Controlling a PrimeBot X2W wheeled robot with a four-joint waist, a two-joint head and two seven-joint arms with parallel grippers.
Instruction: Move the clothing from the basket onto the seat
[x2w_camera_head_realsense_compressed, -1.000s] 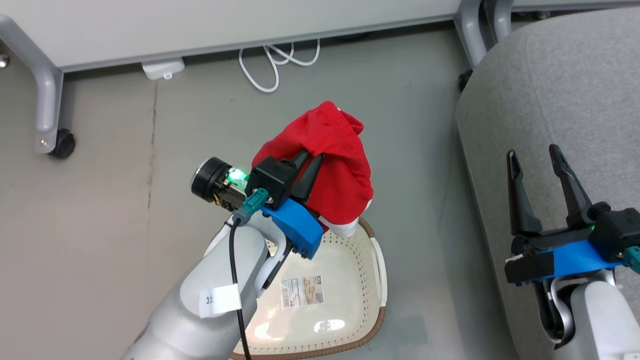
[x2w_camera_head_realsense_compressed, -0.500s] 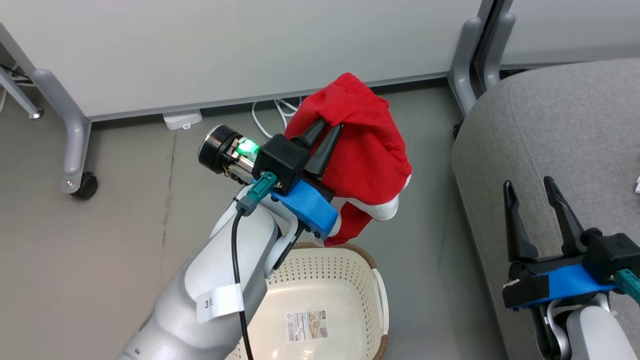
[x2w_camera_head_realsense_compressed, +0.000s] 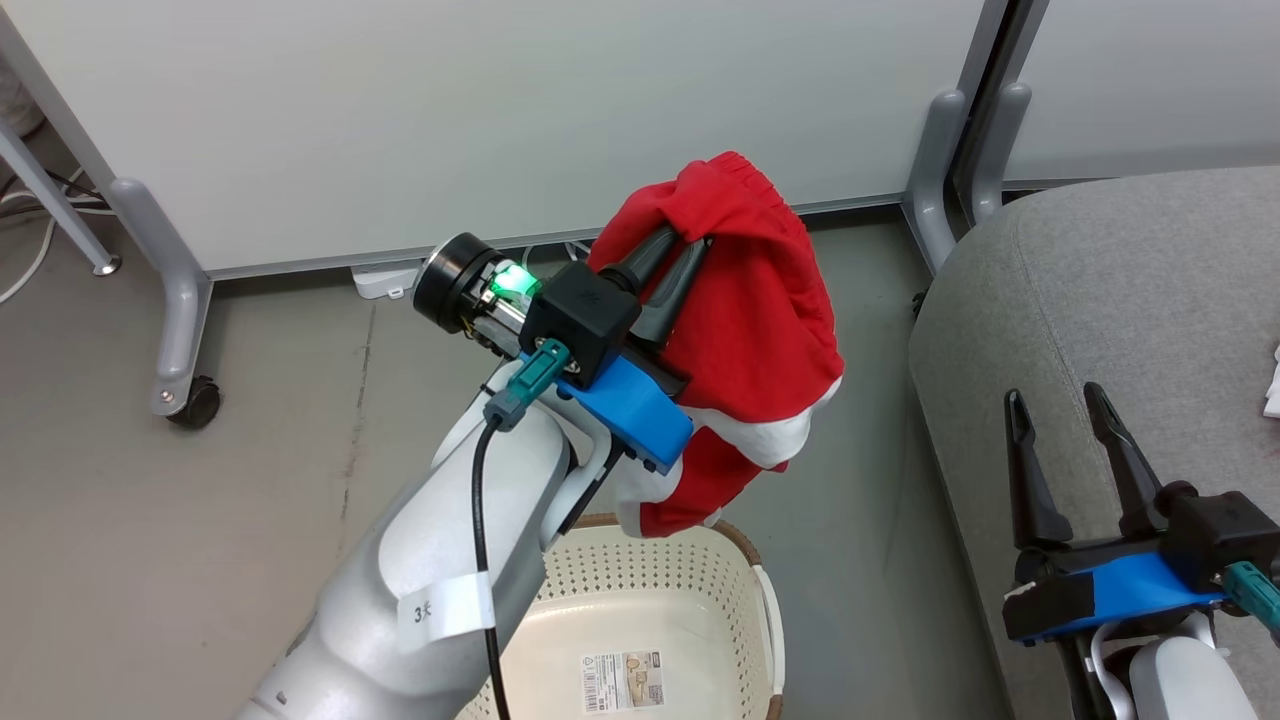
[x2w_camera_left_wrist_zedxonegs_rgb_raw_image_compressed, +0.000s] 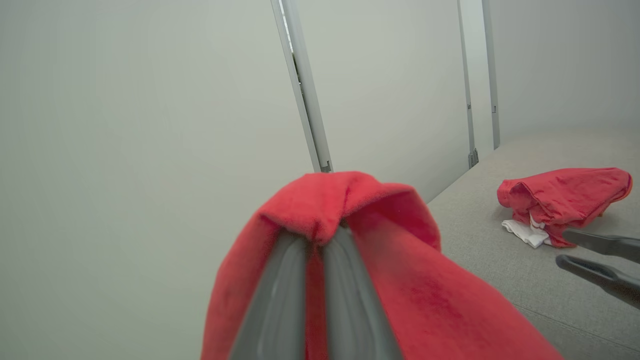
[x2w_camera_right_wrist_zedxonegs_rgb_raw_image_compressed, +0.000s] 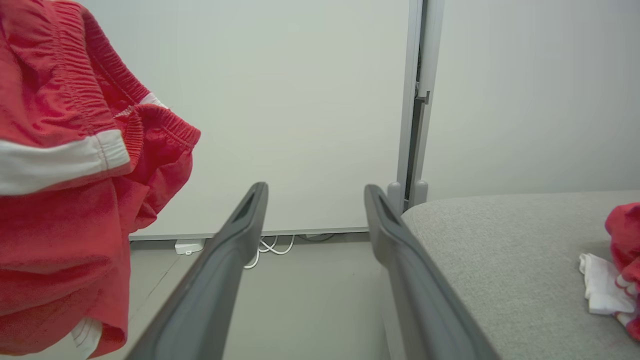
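Red garment (x2w_camera_head_realsense_compressed: 760, 300), long axis vertical

Lab-like test room, white partition panels (x2w_camera_head_realsense_compressed: 500, 120) on grey castored legs (x2w_camera_head_realsense_compressed: 185, 310) beyond the left tool (x2w_camera_head_realsense_compressed: 682, 248), bare grey floor (x2w_camera_head_realsense_compressed: 150, 550) beneath, grey sofa seat (x2w_camera_head_realsense_compressed: 1150, 300) by the right tool (x2w_camera_head_realsense_compressed: 1054, 396).

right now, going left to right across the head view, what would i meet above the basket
black caster wheel → left gripper shut on the red garment → pair of grey panel legs → open right gripper
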